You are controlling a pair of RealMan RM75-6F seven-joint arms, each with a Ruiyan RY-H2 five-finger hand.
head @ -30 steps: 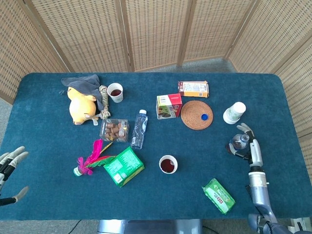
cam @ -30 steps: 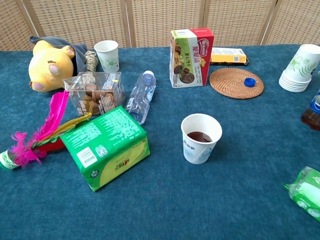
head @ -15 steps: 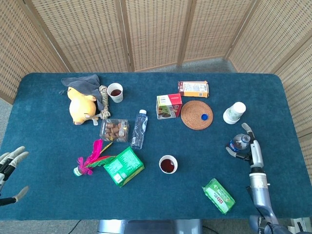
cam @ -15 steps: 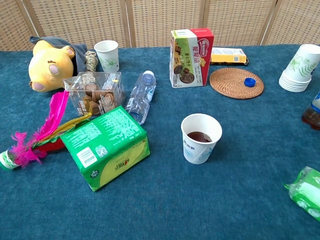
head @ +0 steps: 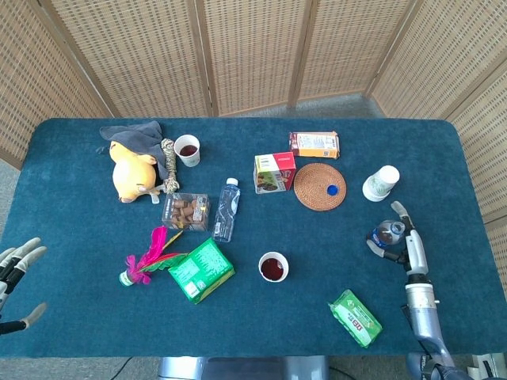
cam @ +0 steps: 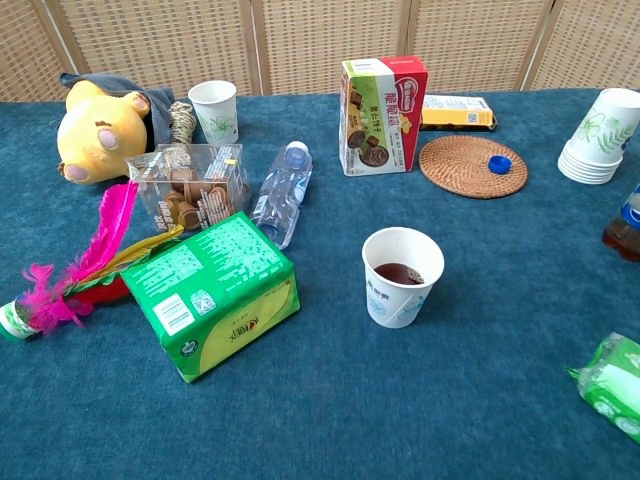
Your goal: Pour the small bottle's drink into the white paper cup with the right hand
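The small bottle stands upright and uncapped on the blue table, with dark drink in its lower part; it shows at the right edge in the chest view. My right hand is just to the right of it, fingers spread around the bottle without closing on it. The white paper cup holding dark drink stands mid-table, well to the left of the bottle, and is the cup nearest the camera in the chest view. My left hand hovers open at the table's left edge. The chest view shows neither hand.
A stack of paper cups stands just beyond the bottle. A blue cap lies on a wicker coaster. A green packet lies near the front edge. Boxes, a lying water bottle, a second cup and a plush toy fill the left half.
My right hand has opened a little wider beside the small bottle: its fingers were already spread a second ago. The bottle stays upright on the table.
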